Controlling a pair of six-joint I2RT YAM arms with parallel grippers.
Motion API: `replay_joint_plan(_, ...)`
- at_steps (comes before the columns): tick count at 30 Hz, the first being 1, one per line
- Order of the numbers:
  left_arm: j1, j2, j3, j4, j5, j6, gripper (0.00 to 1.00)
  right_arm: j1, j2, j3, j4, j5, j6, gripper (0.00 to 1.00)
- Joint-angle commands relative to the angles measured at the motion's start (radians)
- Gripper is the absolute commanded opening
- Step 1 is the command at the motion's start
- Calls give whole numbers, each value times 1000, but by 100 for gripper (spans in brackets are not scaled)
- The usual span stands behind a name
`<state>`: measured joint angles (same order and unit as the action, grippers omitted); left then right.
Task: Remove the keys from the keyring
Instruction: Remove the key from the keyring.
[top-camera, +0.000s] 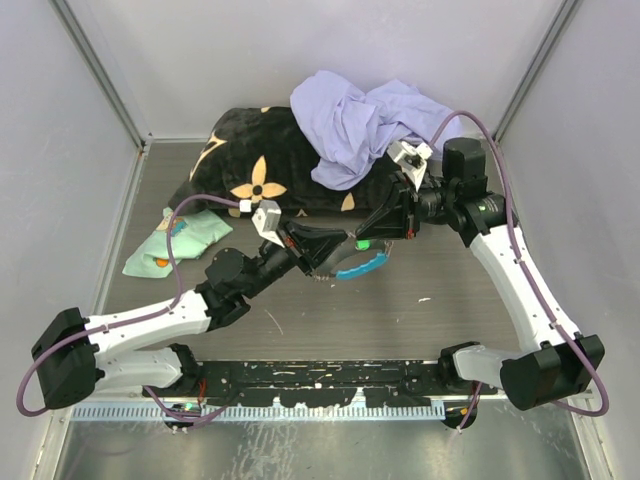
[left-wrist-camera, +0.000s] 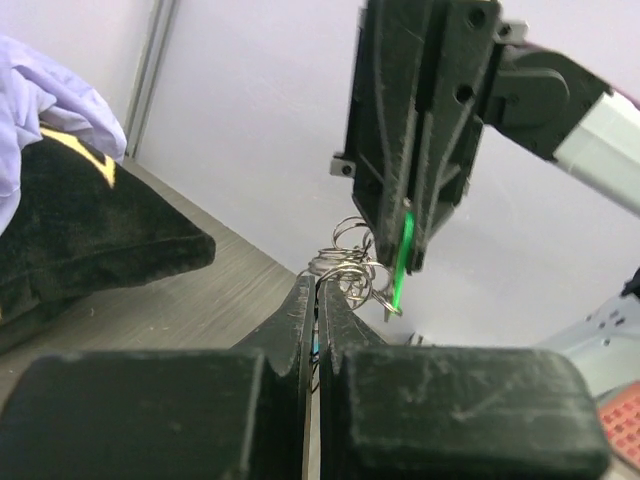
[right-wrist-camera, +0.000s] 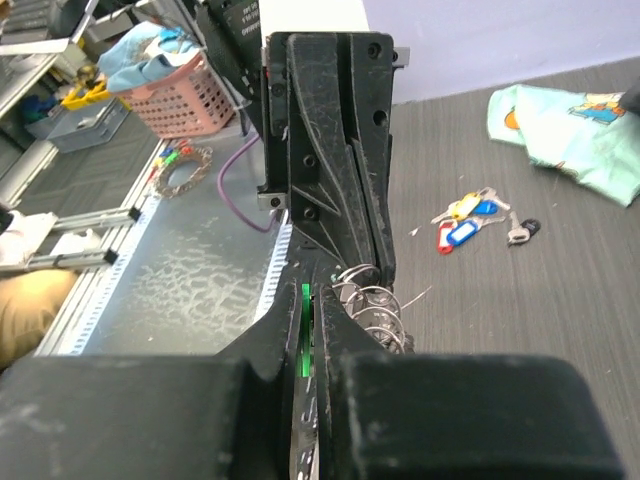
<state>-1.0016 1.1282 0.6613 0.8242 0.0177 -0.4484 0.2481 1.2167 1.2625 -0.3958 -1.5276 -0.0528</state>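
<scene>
Grey worktop (top-camera: 430, 320) filled the overhead view, boxed in by pale walls. My left pincer (top-camera: 315, 242) and my right pincer (top-camera: 368, 238) met tip to tip over its middle. The keyring (top-camera: 335, 272) sat between them, its light-blue crescent (top-camera: 362, 267) curving just below my right pincer; whether it touched the worktop I could not tell. Behind both pincers lay a black blanket (top-camera: 250, 160) with tan flowers, with a lavender cloth (top-camera: 360, 120) heaped on it. A mint-green cloth (top-camera: 175, 240) lay out to the left of my left pincer.

From my left wrist, my left pincer (left-wrist-camera: 317, 300) was closed tight, fingers pressed together, with the keyring's silver coils (left-wrist-camera: 345, 262) pinched right at its tips. My right pincer (left-wrist-camera: 405, 235) came down from above, just beyond those tips. It was clamped on the green-tagged key (left-wrist-camera: 402, 255), whose tag showed as a thin green strip between its fingers. The black blanket (left-wrist-camera: 90, 240) lay off to the left.

From my right wrist, my right pincer (right-wrist-camera: 310, 300) was closed on the green-tagged key (right-wrist-camera: 306, 335), edge-on in the narrow slot between my fingers. My left pincer (right-wrist-camera: 352, 268) stood straight ahead, pointing back at me. Its tips touched the keyring (right-wrist-camera: 375, 305), just right of my right tips. Farther right, loose keys (right-wrist-camera: 465, 220) with yellow, blue and red tags lay clustered on the worktop, a dark-headed key (right-wrist-camera: 520, 232) just beside them, all well apart from both pincers. The mint-green cloth (right-wrist-camera: 570, 130) lay beyond them.
</scene>
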Motion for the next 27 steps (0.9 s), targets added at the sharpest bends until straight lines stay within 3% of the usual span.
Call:
replay_joint_plan(1,-7,-30,2,143,-138,-157,0,-3,-24,111,-332,46,-376,1)
replay_joint_plan(5,-13,-19,-32,209,-193,-225,0,-3,-23,133,-372,48,-414,1)
replay_joint_plan(10,-13,-17,-43,211,-188,-209,0,-3,-17,166,-367,32,-379,1)
replay_joint_plan(18,-13,58,-83,285,-96,-113,0,-4,-3,177,-196,94,-134,1)
replay_joint_plan(22,-12,88,-92,348,-31,-79,23,-3,-6,142,-119,119,-44,1)
replay_joint_plan(27,-11,46,-103,316,8,-14,39,-3,-10,143,-114,124,-31,1)
